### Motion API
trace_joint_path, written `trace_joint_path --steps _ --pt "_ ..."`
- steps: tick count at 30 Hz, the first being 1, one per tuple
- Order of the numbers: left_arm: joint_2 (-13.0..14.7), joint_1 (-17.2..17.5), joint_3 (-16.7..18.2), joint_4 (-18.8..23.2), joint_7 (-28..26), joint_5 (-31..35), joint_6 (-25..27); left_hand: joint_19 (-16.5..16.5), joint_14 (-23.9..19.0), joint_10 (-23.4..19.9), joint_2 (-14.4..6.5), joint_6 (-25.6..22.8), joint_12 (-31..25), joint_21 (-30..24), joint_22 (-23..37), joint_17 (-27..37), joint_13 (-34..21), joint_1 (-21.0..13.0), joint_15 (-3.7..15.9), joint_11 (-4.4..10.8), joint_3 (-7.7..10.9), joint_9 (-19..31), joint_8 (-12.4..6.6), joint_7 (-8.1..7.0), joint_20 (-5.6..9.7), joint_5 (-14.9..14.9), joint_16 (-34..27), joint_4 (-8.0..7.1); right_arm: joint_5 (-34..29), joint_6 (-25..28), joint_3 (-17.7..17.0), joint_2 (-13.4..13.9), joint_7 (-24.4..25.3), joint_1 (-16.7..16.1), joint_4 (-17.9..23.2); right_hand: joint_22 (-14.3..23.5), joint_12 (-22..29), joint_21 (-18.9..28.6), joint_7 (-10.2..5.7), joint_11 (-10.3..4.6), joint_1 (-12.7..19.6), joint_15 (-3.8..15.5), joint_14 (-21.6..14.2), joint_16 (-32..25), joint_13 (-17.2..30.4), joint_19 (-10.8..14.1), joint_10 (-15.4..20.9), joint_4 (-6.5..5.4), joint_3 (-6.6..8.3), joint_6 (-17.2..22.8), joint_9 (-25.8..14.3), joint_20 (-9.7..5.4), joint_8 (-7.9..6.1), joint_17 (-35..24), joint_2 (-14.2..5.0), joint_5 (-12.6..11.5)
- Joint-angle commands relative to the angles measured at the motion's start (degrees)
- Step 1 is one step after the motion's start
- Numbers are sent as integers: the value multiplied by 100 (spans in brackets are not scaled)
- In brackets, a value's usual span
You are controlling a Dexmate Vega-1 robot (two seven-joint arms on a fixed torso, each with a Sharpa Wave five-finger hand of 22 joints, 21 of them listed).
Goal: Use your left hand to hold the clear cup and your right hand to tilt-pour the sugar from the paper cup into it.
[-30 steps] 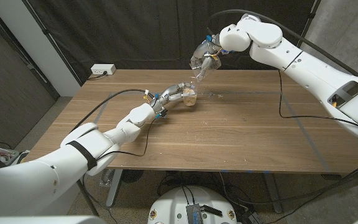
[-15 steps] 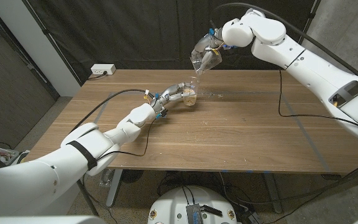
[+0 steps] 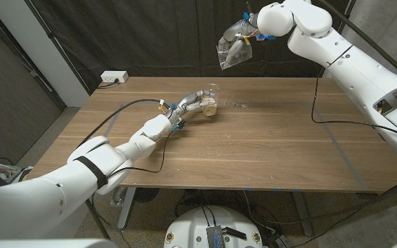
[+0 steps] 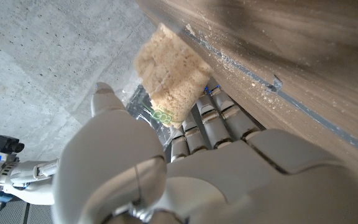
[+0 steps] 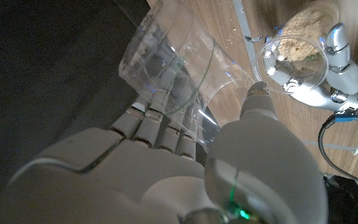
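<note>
A clear cup (image 3: 211,105) partly filled with brown sugar is held above the wooden table (image 3: 253,158), back of the middle. My left hand (image 3: 189,104) grips it from the side; its fingers wrap the cup (image 4: 169,78) in the left wrist view. My right hand (image 3: 245,30) is high above the table's far edge and holds a second cup (image 3: 229,52), see-through plastic rather than paper, tilted mouth-down to the left. In the right wrist view that cup (image 5: 166,59) looks empty in my right hand (image 5: 166,168), with the sugar-filled cup (image 5: 294,59) below.
Loose sugar grains (image 3: 237,105) lie on the table just right of the filled cup. A white power strip (image 3: 114,77) sits at the back left corner. Black cables (image 3: 321,125) trail over the table on both sides. A dark curtain hangs behind.
My right hand has lifted up and to the right with its tilted cup, away from the filled cup. My left hand and the filled cup have stayed put.
</note>
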State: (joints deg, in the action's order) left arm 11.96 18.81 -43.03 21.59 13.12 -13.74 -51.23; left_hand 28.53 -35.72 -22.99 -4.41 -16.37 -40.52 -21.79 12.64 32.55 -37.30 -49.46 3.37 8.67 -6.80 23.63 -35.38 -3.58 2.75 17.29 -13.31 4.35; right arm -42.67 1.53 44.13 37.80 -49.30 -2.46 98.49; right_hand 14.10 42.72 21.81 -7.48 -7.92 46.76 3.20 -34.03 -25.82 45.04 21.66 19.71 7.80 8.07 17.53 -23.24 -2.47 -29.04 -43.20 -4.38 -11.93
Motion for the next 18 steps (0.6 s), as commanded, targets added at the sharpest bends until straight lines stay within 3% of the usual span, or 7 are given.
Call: trace_joint_path --steps 1,8,18 --pt "30 99 231 36 119 -199 -318 -33 -70 -31 -24 -21 -23 -27 18 16 -23 -20 660 20 -64 14 -42 -2 78 -6 5 -11 961 732 -704 399 703 -555 266 14 50 27 17 15 13 1014 -82 -6 -7 96 105 -49 61 107 -16 -40 -51 -31 -70 -10" --pt "52 134 336 78 166 -225 -545 -34 -72 -30 -26 -24 -19 -31 18 23 -14 -24 660 12 -78 10 -47 5 72 -6 12 -15 1553 1204 -1134 729 1354 -1065 515 4 52 46 35 26 31 1016 -160 -35 -21 158 175 -36 66 140 -21 -39 -61 -56 -68 0" --pt "83 200 454 143 154 -233 -798 -35 -70 -20 -28 -9 -20 -34 17 31 -19 -20 662 15 -97 5 -45 6 74 -6 21 -23 2298 1930 -1503 910 2176 -1565 802 -6 64 48 71 81 43 1012 -223 -50 -9 175 244 -28 71 179 -29 1 -73 -78 -66 22"
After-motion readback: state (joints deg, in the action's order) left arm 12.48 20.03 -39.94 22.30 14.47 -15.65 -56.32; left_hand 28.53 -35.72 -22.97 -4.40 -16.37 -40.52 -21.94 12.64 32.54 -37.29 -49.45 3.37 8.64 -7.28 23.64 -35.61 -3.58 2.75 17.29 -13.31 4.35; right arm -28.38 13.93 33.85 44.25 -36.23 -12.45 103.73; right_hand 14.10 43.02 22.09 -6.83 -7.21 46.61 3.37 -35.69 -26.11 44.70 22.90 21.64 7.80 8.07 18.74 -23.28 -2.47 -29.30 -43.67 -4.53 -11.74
